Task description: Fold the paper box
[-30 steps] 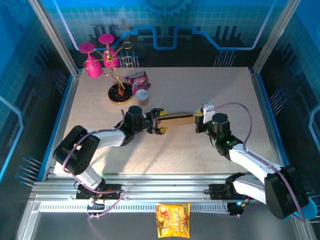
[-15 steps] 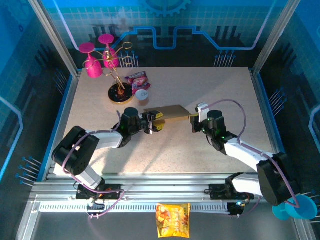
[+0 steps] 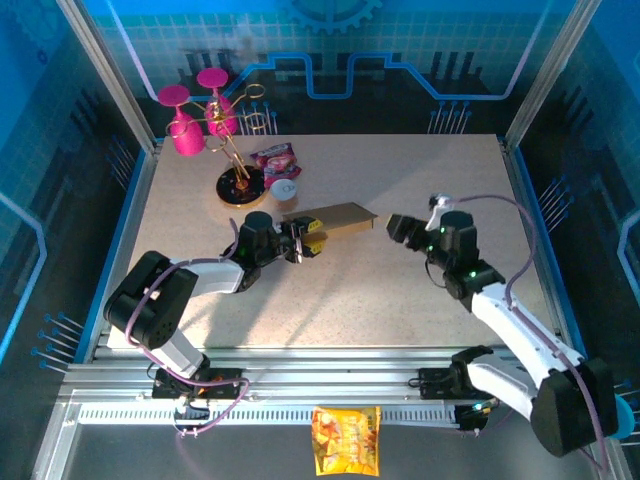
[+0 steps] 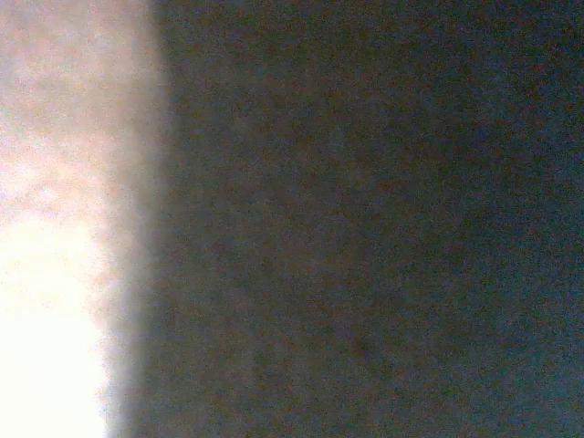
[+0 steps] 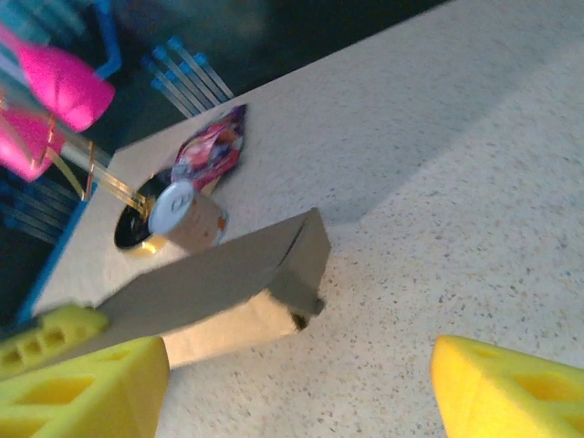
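**Worktop** [image 3: 420, 300]: flat, beige and finely speckled, edged by aluminium rails. It runs under both pincers.

**Paper box** [image 3: 338, 217]: plain brown cardboard, matt, long and shallow, with a short folded wall at one end. It is between the two pincers, long axis running from one to the other. Its folded end faces the right pincer. Whether its underside touches the worktop along its full length cannot be told.

**Left pincer** [image 3: 314, 238]: closed partway on the box end nearest it. One yellow pad [image 5: 50, 330] lies on top of the cardboard. The left wrist view gives a dark, unfocused surface close to the lens and a pale glare strip at left, and nothing more can be made out.

**Right pincer** [image 3: 397, 230]: jaws wide apart, holding nothing, just clear of the box's folded end. Its pads [image 5: 87, 388] are yellow blocks with moulded hollows, cut off by the lower edge of the right wrist view.

**Rack** [image 3: 232, 140]: thin gold wire on a round black base, well beyond the left pincer. It carries two glossy pink goblets [image 3: 185, 125].

**Orange-yellow packet** [image 3: 346, 440]: crinkled, off the worktop, behind both pincers near the arm bases.

**Pink packet** [image 3: 273, 157]: glossy, beyond the left pincer, beside the rack base.

**Can** [image 3: 285, 188]: a small cylinder with a white top, just beyond the left pincer, between the rack base and the box.
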You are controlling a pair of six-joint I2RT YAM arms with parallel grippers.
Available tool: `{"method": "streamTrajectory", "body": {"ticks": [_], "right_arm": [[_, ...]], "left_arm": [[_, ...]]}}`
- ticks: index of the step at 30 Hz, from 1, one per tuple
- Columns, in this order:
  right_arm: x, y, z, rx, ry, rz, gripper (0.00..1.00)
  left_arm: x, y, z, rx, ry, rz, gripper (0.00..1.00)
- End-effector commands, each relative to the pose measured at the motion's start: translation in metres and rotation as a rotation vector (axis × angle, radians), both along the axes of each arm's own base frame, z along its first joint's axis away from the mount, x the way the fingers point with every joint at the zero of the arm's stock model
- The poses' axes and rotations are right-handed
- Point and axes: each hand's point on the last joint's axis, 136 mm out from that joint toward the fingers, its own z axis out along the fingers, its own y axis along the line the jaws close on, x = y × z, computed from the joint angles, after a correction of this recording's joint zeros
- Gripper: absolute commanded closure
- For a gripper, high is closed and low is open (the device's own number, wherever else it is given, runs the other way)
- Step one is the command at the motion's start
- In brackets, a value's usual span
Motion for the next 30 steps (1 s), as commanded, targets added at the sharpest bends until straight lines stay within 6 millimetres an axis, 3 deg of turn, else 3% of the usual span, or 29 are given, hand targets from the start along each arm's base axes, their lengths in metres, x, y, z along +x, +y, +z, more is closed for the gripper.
{"method": "streamTrajectory", "body": {"ticks": [1,6,10,12,14,24,30], "right_arm": [[0.006,-0.004,-0.022,0.267,0.333,-0.089,0.25],[0.039,0.019,-0.018,0.494,0.600,0.003,0.26],[0.058,0.047,-0.029,0.646,0.771,0.103,0.22],[0.056,0.063,-0.038,0.702,0.885,0.163,0.22],[0.052,0.067,-0.046,0.693,0.933,0.167,0.22],[0.043,0.096,-0.060,0.811,1.012,0.207,0.28],[0.045,0.102,-0.069,0.841,1.037,0.177,0.38]], "left_arm": [[0.005,-0.003,0.021,-0.424,0.502,0.155,0.60],[-0.002,-0.001,0.025,-0.420,0.509,0.146,0.61],[-0.006,-0.001,0.026,-0.420,0.509,0.140,0.61],[-0.006,-0.001,0.026,-0.421,0.507,0.140,0.61],[-0.004,-0.001,0.027,-0.422,0.506,0.140,0.61],[-0.001,-0.005,0.029,-0.417,0.501,0.120,0.62],[0.000,-0.007,0.032,-0.420,0.494,0.112,0.61]]}}
